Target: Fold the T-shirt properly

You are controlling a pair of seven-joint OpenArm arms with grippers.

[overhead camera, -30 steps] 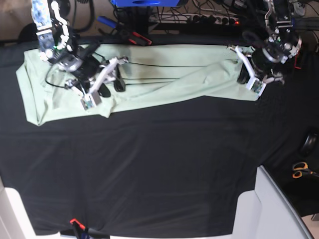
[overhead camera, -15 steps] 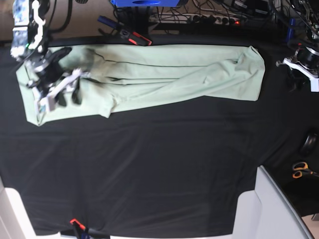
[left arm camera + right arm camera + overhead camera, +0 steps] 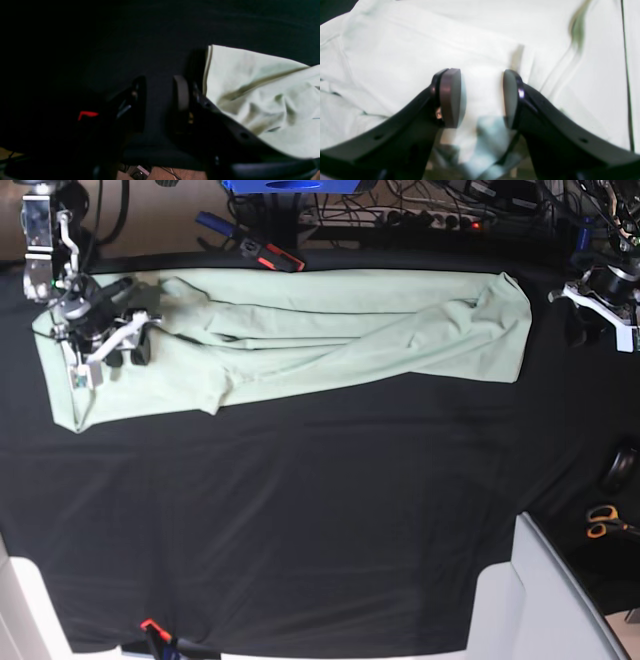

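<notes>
Right gripper [image 3: 480, 97]: two black moulded arms ending in rounded, flat-faced pads [image 3: 451, 97] of dull dark rubber; the jaws are seen parted, with pale fabric visible through the gap and nothing clasped between them. It is positioned over the T-shirt [image 3: 300, 330] at that garment's far-left end in the base view [image 3: 125, 350], just above the cloth.

Left gripper [image 3: 160, 100]: same black construction, pads [image 3: 181, 93] oval and matte. The jaws are held a little apart and nothing is held. It is placed off the T-shirt, just beyond its right-hand edge [image 3: 210, 67], over the black cloth [image 3: 320, 520]; in the base view it is found [image 3: 580, 325] near the garment's right end but clear of it.

T-shirt: pale mint-green, soft woven cotton, plain. It is laid as a long, roughly folded band along the upper part of the black cloth, wider at its left end and squared off at its right. Long diagonal creases and overlapping layers are seen through the middle; puckered wrinkles are gathered at the right end [image 3: 262, 100]. A hemmed, stitched edge is shown in the left wrist view.

Black cloth: dark, matte, smooth, spread under the T-shirt and extending well below it.

Scissors [image 3: 603, 523]: orange-handled, lying far below and right of the T-shirt.
</notes>
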